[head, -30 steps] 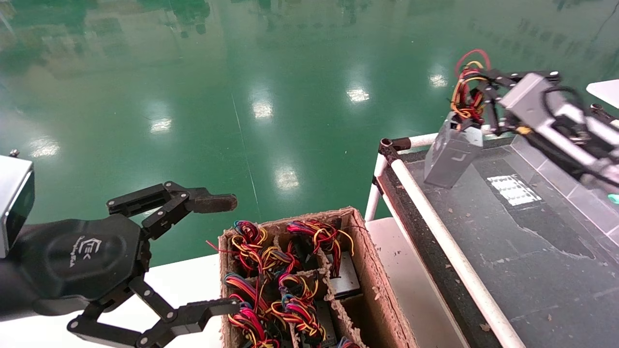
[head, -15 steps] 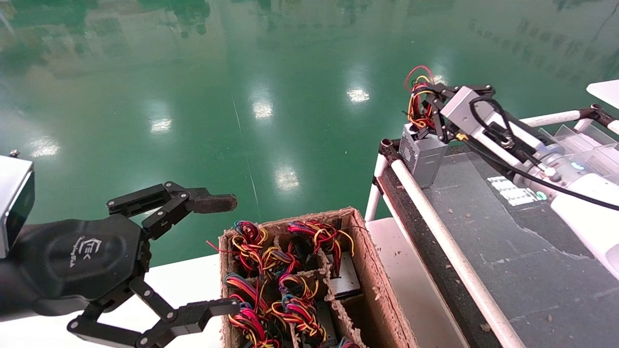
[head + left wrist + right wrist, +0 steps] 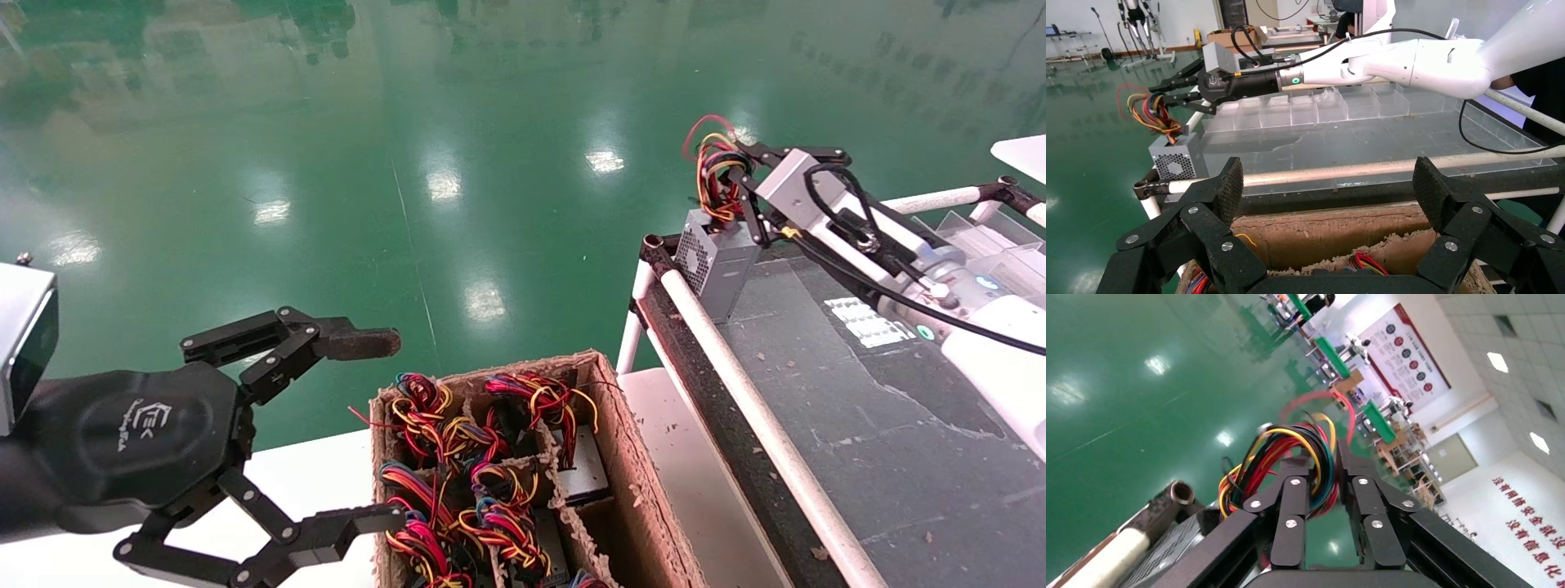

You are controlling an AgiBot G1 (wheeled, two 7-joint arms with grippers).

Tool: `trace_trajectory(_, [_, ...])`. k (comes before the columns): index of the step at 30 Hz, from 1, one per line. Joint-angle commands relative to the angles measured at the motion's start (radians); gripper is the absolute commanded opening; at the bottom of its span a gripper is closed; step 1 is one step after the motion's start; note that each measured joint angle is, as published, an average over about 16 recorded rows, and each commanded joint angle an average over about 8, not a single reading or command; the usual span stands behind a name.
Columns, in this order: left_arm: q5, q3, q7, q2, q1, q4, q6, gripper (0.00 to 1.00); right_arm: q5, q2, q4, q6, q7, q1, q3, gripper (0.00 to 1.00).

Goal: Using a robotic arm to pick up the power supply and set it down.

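Note:
The power supply (image 3: 719, 265) is a small silver-grey box with a perforated vent face. It stands upright on the near corner of the dark conveyor surface (image 3: 858, 408); it also shows in the left wrist view (image 3: 1173, 162). Its looped red, yellow, blue and black wires (image 3: 712, 175) rise into my right gripper (image 3: 739, 175), which is shut on the bundle (image 3: 1291, 453) between its black fingers (image 3: 1291, 496). My left gripper (image 3: 380, 429) hangs open and empty beside the carton (image 3: 633, 474).
The brown carton holds several more wired units in cardboard cells. A white tube rail (image 3: 735, 384) edges the conveyor, and clear plastic bins (image 3: 997, 245) line its far side. Green floor lies beyond. A white table (image 3: 310, 482) carries the carton.
My right gripper came down a little at the near corner of the conveyor with the power supply. The box went from hanging tilted to standing upright on the surface. The left arm stayed still.

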Motion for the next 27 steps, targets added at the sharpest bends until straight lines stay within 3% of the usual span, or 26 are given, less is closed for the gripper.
trace_trajectory(1, [0.000, 0.000, 0.000, 0.000, 0.000, 0.000, 0.000, 1.00, -0.003, 0.008, 0.000, 0.001, 0.011, -0.001, -0.002, 1.00])
trace_trajectory(19, [0.000, 0.000, 0.000, 0.000, 0.000, 0.000, 0.000, 1.00, -0.078, 0.138, -0.001, -0.116, 0.268, 0.068, -0.091, 1.00])
trace_trajectory(27, [0.000, 0.000, 0.000, 0.000, 0.000, 0.000, 0.000, 1.00, -0.059, 0.203, 0.014, -0.213, 0.433, 0.101, -0.108, 1.00])
